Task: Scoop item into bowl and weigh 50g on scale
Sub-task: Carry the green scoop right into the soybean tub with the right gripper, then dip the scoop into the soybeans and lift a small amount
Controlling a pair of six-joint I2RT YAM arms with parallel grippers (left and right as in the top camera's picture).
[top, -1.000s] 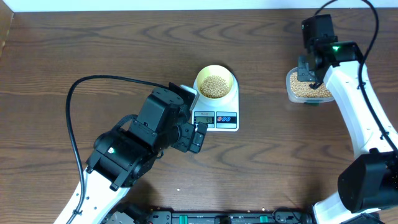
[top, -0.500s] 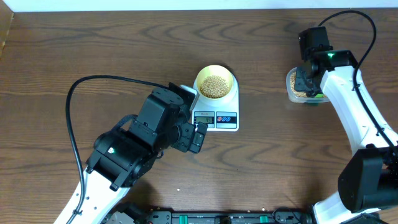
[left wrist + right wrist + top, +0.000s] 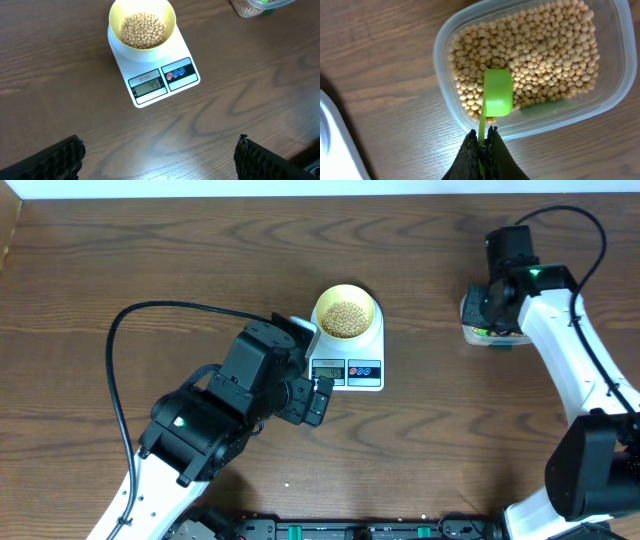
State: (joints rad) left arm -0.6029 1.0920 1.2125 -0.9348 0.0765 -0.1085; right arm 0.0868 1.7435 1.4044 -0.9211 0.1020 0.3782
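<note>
The pale yellow bowl (image 3: 346, 314) sits on the white scale (image 3: 347, 368), holding beige beans (image 3: 143, 30); the scale's display (image 3: 148, 87) seems to read 45. My right gripper (image 3: 483, 137) is shut on a green spoon (image 3: 497, 92), whose scoop lies turned over on the beans in a clear plastic tub (image 3: 445, 40). In the overhead view the tub (image 3: 472, 321) is mostly hidden under the right gripper (image 3: 495, 302). My left gripper (image 3: 157, 152) is open and empty above bare table, in front of the scale (image 3: 152, 75).
The left arm (image 3: 215, 415) lies over the table's front left, its gripper (image 3: 318, 398) close to the scale's front edge. A black cable (image 3: 120, 350) loops at the left. Bare wooden table (image 3: 200, 250) lies behind.
The right arm has shifted a little over the tub, now covering most of it from above. The left arm, bowl and scale have not moved.
</note>
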